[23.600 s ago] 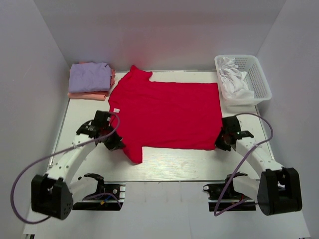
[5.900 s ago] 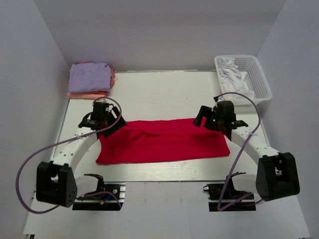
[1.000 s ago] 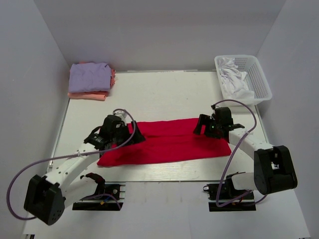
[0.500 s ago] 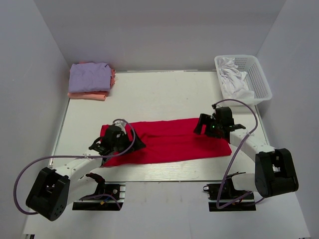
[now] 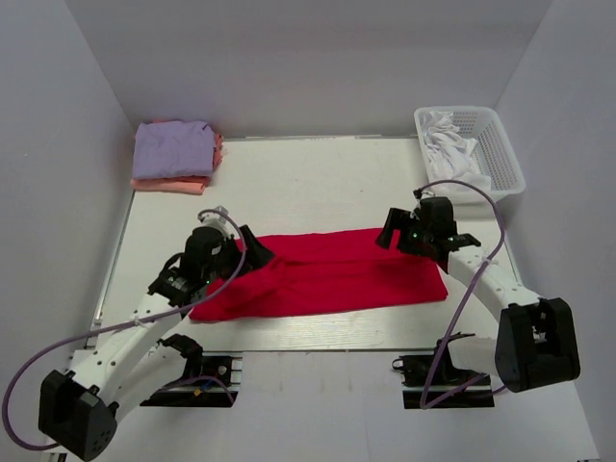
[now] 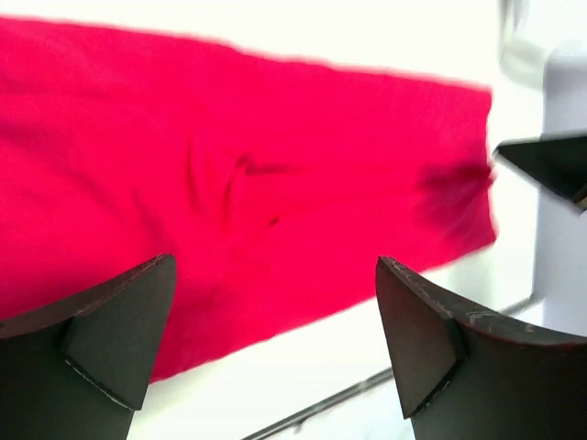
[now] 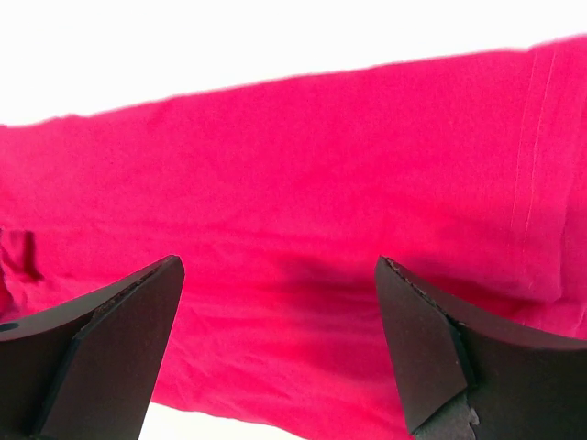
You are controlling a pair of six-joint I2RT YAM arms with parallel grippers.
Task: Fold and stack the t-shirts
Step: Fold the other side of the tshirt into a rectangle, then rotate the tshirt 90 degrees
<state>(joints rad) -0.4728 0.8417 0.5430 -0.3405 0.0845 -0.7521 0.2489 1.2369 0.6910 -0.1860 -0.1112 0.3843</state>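
Observation:
A bright red t-shirt (image 5: pixel 337 271) lies folded into a long strip across the near half of the table, filling most of the left wrist view (image 6: pixel 229 174) and the right wrist view (image 7: pixel 321 174). My left gripper (image 5: pixel 252 256) hovers open over its left end, fingers (image 6: pixel 119 330) wide apart with nothing between them (image 6: pixel 275 264). At the shirt's right end my right gripper (image 5: pixel 389 237) also hangs open and empty (image 7: pixel 277 263). A folded lavender t-shirt (image 5: pixel 173 147) rests on a folded salmon-pink one (image 5: pixel 168 183) at the back left corner.
A white lattice basket (image 5: pixel 505 144) holding crumpled white cloth (image 5: pixel 448 144) stands at the back right. Grey walls close in the left, right and far sides. The table's front edge (image 5: pixel 318 346) runs just before the shirt, with the arm bases below it.
My left arm has swung about over the shirt's left end and now sits a little further back. The right gripper has shifted slightly back. The red shirt lies as before.

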